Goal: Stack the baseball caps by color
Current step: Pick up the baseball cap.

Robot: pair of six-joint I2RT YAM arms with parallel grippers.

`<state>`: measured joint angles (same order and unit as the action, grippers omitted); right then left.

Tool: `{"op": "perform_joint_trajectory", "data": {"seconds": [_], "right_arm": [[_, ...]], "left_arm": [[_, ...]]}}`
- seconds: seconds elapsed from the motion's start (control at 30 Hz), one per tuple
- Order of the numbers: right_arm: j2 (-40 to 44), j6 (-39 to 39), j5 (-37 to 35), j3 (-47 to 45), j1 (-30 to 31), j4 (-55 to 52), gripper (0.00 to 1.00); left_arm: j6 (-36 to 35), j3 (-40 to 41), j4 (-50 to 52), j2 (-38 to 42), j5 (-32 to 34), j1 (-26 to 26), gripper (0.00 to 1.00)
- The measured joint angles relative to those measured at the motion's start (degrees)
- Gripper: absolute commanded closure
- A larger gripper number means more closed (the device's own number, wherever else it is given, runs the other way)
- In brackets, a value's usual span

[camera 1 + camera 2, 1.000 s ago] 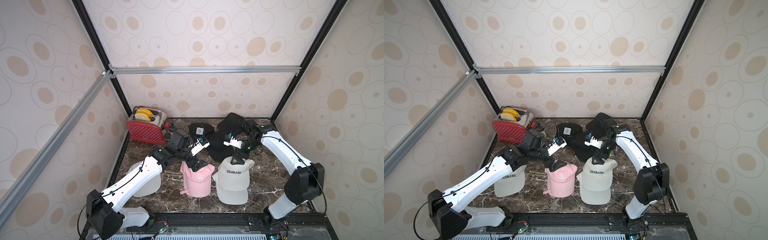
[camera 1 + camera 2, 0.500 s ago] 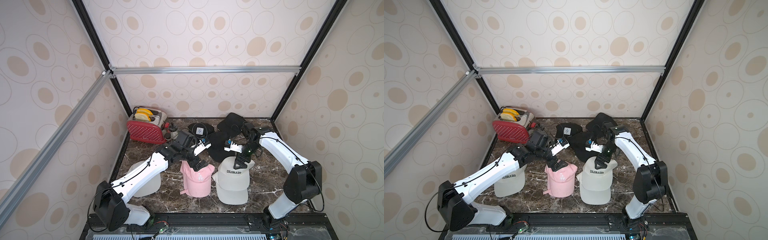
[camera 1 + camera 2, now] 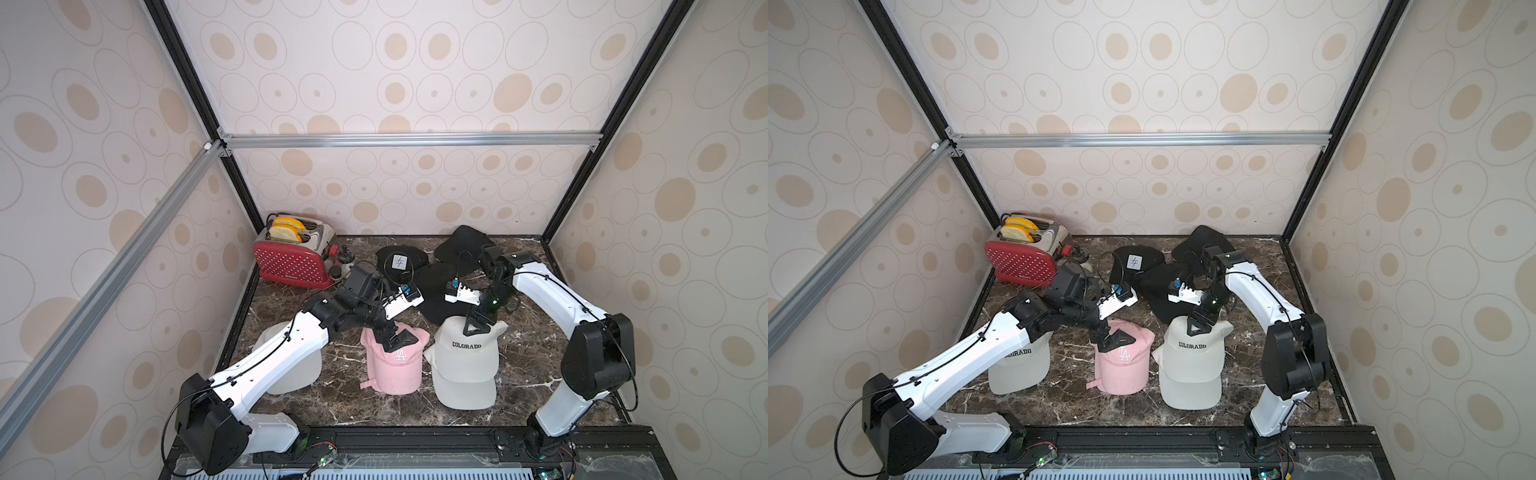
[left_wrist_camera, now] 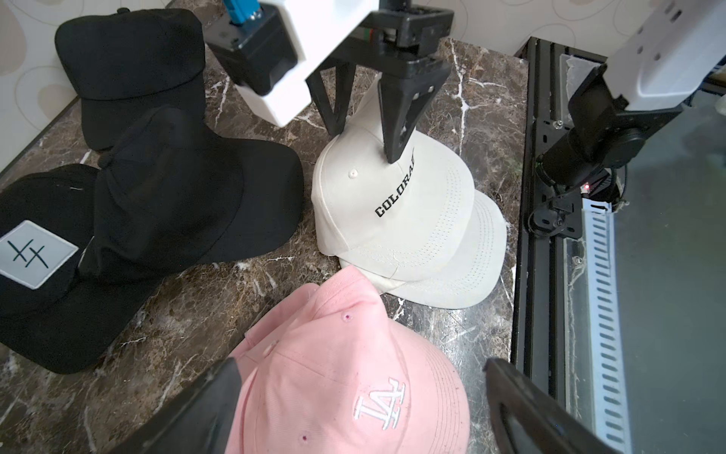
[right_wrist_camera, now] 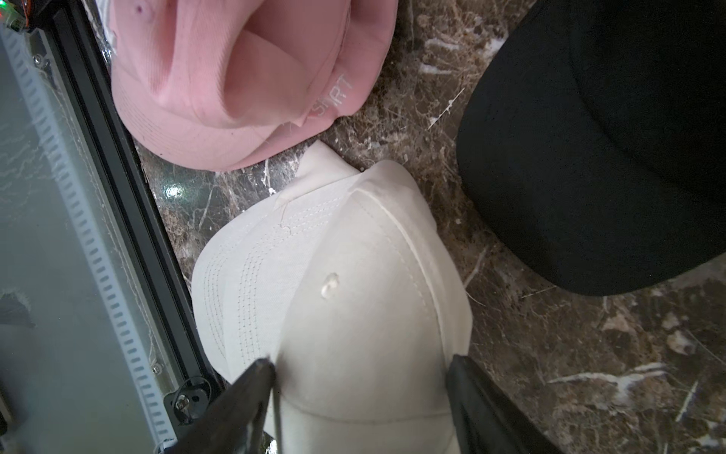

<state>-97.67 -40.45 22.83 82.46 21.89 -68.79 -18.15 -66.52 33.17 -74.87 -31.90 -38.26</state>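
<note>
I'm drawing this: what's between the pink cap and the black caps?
Only bare marble table separates pink cap and black caps, seen in the left wrist view.

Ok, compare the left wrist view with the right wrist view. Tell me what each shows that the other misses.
Left wrist only: the patched black cap, the COLORADO lettering, the LA logo, and the right gripper seen from outside, jaws apart astride the crown of the off-white cap.
Right wrist only: the small white lettering on the rear of the pink cap.
Both: the pink cap, the off-white cap, the plain black cap beside it, and the marble table.
</note>
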Motion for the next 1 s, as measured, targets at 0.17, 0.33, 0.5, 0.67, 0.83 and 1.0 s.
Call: {"op": "perform_joint_trajectory", "data": {"seconds": [0.17, 0.33, 0.5, 0.67, 0.83, 1.0], "right_arm": [[0.0, -0.66, -0.2, -0.39, 0.0, -0.46, 0.3], [0.0, -0.52, -1.7, -0.79, 0.02, -0.22, 0.45], [-0.66, -0.44, -2.73, -0.9, 0.04, 0.28, 0.72], [-0.74, -0.52, -4.07, -1.55, 0.07, 1.6, 0.97], [-0.37, -0.5, -6.49, -3.17, 0.07, 5.46, 1.0], [0.85, -0.52, -7.43, -4.0, 0.07, 9.25, 1.0]], "left_arm": [[-0.13, -0.02, 0.04, -1.42, 0.31, 0.0, 0.01], [-0.11, -0.02, 0.22, -3.41, 1.62, 0.0, 0.01], [-0.11, -0.04, 0.28, -3.56, 2.99, 0.0, 0.01], [-0.07, -0.04, 0.28, -3.58, 4.04, 0.0, 0.01], [0.09, -0.04, 0.22, -3.91, 4.98, 0.0, 0.01], [0.31, -0.04, 0.15, -4.37, 5.46, 0.0, 0.01]]}}
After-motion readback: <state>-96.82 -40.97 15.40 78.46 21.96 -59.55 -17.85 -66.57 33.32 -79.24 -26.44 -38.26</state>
